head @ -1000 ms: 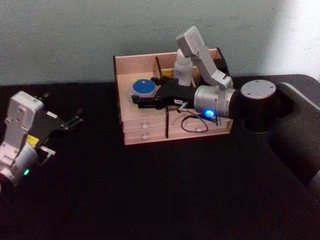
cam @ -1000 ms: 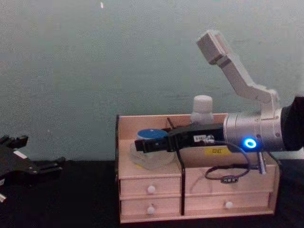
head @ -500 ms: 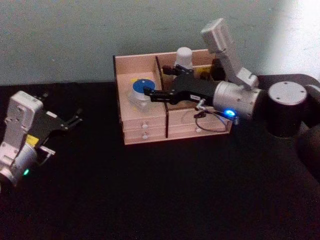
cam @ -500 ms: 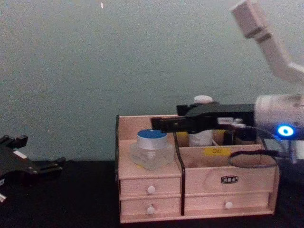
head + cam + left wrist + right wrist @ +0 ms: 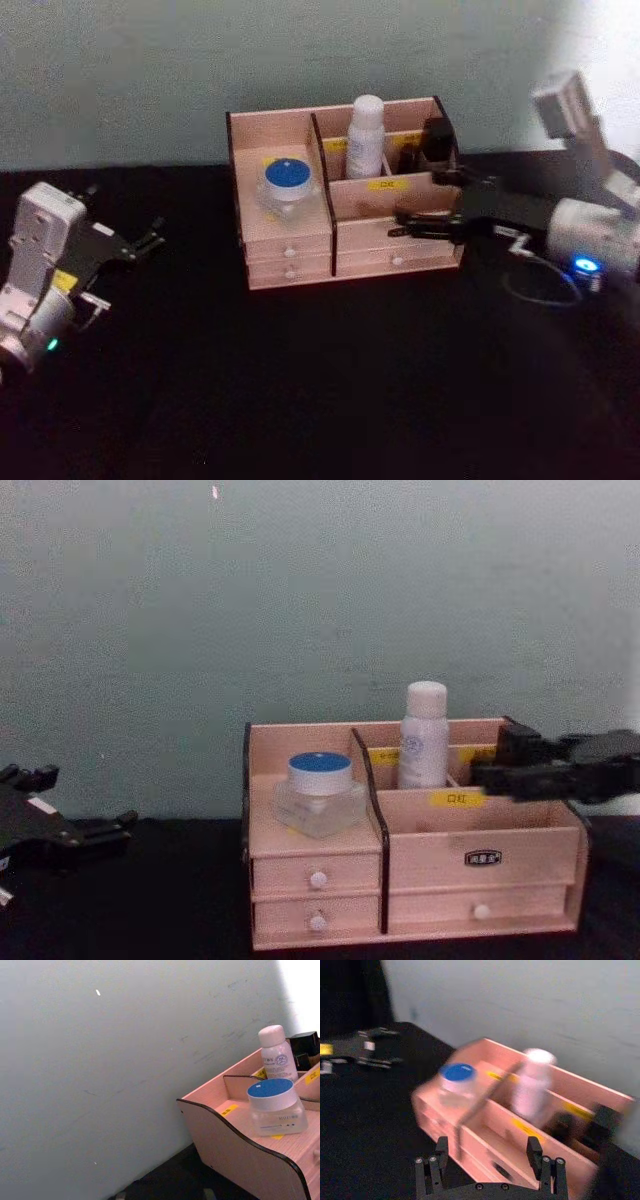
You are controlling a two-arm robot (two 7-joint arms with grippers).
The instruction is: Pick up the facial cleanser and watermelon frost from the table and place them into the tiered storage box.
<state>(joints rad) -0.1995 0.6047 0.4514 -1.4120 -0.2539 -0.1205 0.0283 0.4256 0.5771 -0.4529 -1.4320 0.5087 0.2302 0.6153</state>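
Placement looks finished, judging by how things lie: the light pinkish wooden tiered storage box (image 5: pixel 290 255) with dark curved side panels stands toward the far edge of the black tabletop (image 5: pixel 330 390), and both small containers are already in it. A clear squat jar with a blue lid (image 5: pixel 288 182) sits on the step of the box's left compartment, and a white bottle with a rounded white cap (image 5: pixel 365 137) stands upright in a rear compartment just right of the dark centre divider. Which of the two is the facial cleanser and which the watermelon frost cannot be told, since the print on them is too small to read. No loose item shows on the tabletop, so nothing seems left but parking the arms. The right hand (image 5: pixel 425 222) hovers off the box's right front corner, its dark fingers spread wide and holding nothing, as the right wrist view confirms (image 5: pixel 490 1167). The left hand (image 5: pixel 140 243) rests low near the tabletop's left edge, well apart from the box; its fingers are spread. The yellow labels and the drawer contents are unreadable or hidden.
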